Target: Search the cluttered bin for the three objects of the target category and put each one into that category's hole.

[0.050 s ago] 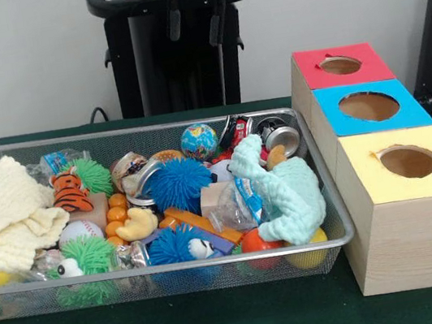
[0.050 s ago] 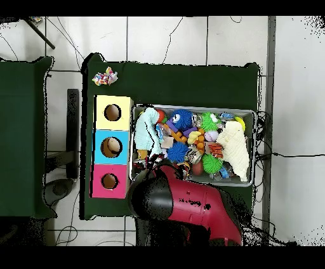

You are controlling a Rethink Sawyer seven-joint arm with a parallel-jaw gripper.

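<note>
A wire mesh bin point(image 1: 336, 217) holds a jumble of things. Among them are two blue spiky balls point(image 1: 177, 183), green spiky balls point(image 1: 84, 261), a toy tiger point(image 1: 69, 193), a globe ball point(image 1: 199, 142), a baseball point(image 1: 79, 231), a yellow duck point(image 1: 137, 224), metal cans point(image 1: 281, 137) and a plastic bottle point(image 1: 234, 200). A cream cloth point(image 1: 11, 215) covers the left end and a teal cloth point(image 1: 286, 192) lies at the right. My gripper point(image 1: 196, 42) hangs open high above the bin's far side, holding nothing. In the overhead view the red arm point(image 2: 190, 206) hides it.
Three wooden boxes stand in a row beside the bin, each with a round hole on top: red point(image 1: 340, 66), blue point(image 1: 369, 106) and yellow point(image 1: 408, 162). A small crumpled colourful object point(image 2: 105, 77) lies on the green table beyond the yellow box point(image 2: 113, 113).
</note>
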